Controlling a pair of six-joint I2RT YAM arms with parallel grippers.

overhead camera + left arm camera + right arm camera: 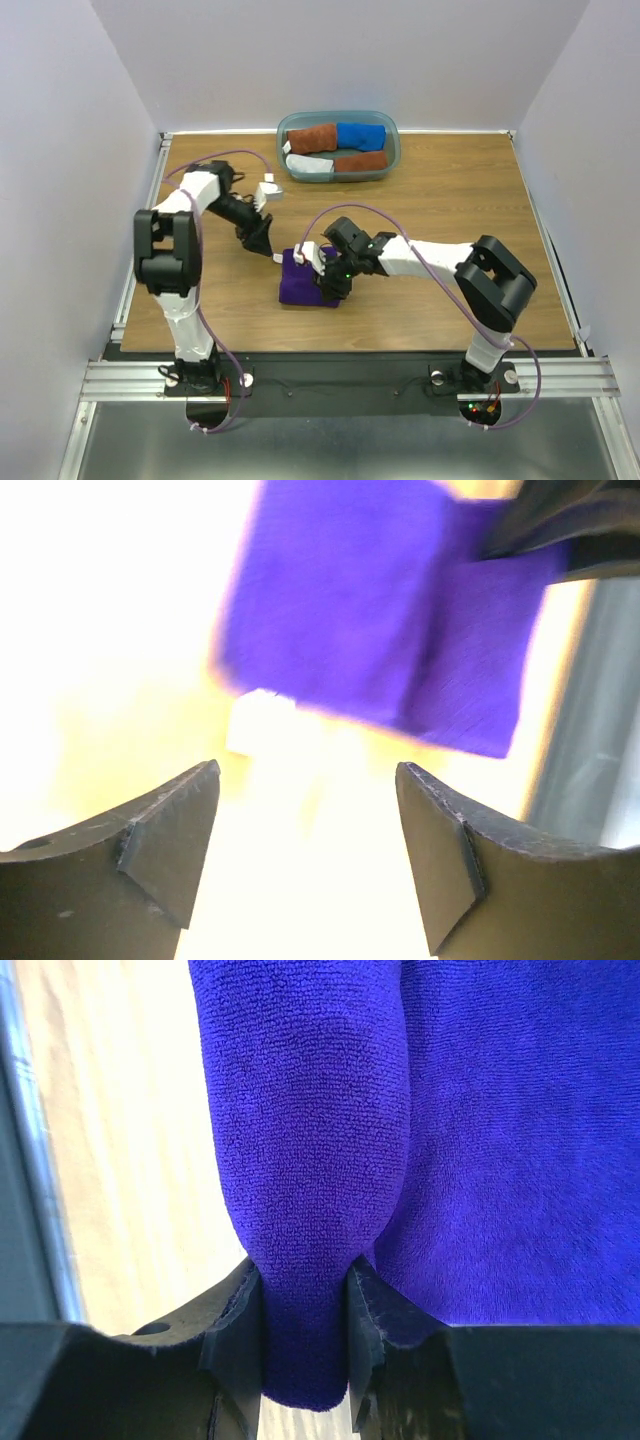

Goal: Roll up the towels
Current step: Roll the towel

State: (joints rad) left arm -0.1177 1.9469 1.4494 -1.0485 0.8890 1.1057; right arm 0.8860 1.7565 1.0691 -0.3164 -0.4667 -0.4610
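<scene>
Pale walls box in a wooden table (450,200), and the purple towel (298,288) lies partly folded near the middle of its near edge. The right fingers (235,1320) are clamped on a thick fold of it, likely pinning the roll so it can't spring loose. The left fingers (170,830) hang apart, holding nothing, by the white tag (262,720), seemingly lined up for that corner. Rolled towels (312,137) sit in the tub (392,135) at the far edge.
</scene>
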